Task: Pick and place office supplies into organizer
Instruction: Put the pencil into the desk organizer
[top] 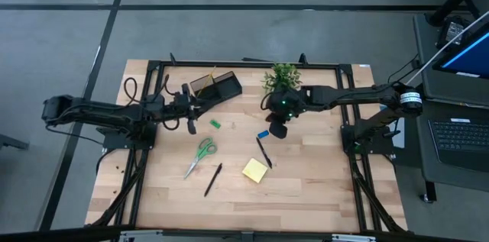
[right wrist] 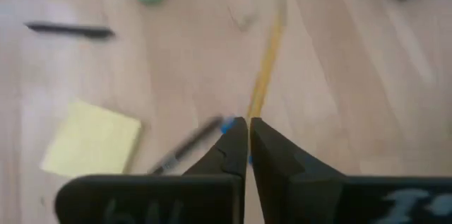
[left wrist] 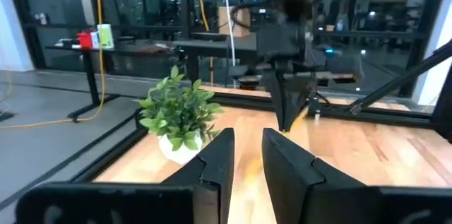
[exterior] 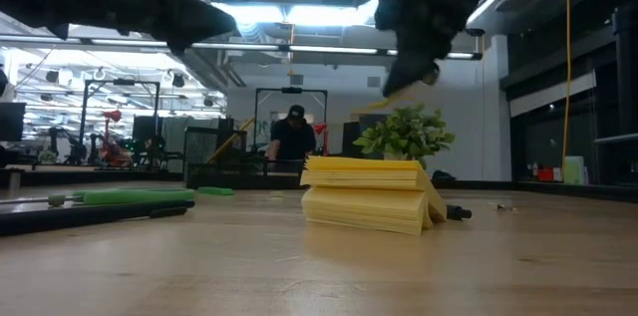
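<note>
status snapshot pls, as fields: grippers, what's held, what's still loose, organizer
left gripper: open, empty, by the organizer
right gripper: shut on the pencil, above the table centre near the plant
organizer: far side of the table, contents not readable
still on table: scissors, pens, sticky pad, blue block, green block
in transit: pencil only
</note>
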You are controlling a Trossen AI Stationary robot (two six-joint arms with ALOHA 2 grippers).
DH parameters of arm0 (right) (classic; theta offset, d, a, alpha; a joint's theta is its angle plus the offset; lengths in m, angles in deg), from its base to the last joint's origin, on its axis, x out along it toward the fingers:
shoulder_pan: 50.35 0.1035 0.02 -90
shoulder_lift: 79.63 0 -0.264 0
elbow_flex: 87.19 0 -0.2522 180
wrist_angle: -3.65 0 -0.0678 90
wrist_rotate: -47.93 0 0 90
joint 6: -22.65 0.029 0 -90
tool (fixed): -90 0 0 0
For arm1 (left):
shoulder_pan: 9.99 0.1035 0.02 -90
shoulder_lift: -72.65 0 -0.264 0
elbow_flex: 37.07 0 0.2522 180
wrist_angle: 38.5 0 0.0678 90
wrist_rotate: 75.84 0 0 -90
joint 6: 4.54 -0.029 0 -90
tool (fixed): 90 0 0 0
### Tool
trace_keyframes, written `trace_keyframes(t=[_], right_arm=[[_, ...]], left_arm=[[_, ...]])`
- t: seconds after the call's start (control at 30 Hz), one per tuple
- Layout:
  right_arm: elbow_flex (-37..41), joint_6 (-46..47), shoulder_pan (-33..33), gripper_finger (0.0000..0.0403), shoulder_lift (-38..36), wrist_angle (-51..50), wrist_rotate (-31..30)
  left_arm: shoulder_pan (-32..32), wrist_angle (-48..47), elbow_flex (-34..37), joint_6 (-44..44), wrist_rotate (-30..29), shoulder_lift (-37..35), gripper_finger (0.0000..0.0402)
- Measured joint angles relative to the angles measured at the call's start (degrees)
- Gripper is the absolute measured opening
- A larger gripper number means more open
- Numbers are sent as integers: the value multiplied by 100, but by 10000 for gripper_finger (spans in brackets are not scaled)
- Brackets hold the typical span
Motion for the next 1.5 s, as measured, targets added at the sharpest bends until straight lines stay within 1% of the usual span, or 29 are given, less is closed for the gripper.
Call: trace_keyframes(t=[0.13,0.23,0.43,0.57,0.73,0.9,1.03,1.1,1.2,1.33,1.5], right_arm=[[-189,-205,83,7,0,261,-3],[-239,-283,94,5,-2,263,-2],[-239,-151,90,28,-2,33,-14],[-239,71,101,34,-2,26,11],[-241,24,221,49,68,0,22],[-241,17,321,87,568,54,28],[-239,2,319,115,1087,327,22],[-294,-36,317,122,1339,443,22],[-573,-183,307,125,1755,357,22],[-1237,-223,308,125,2261,-193,-9],[-1988,-289,328,126,2789,-1101,-474]], left_arm=[[1,610,0,-152,285,313,87],[-1,967,0,-158,425,506,100],[1,996,0,-158,406,727,116],[0,996,0,-158,402,809,116],[-1,999,0,-160,400,827,116],[1,996,0,-160,398,827,116],[1,996,0,-160,396,827,116],[1,994,0,-160,396,827,116],[1,988,0,-160,393,827,117],[1,974,0,-160,393,827,118],[1,934,0,-160,391,827,118]])
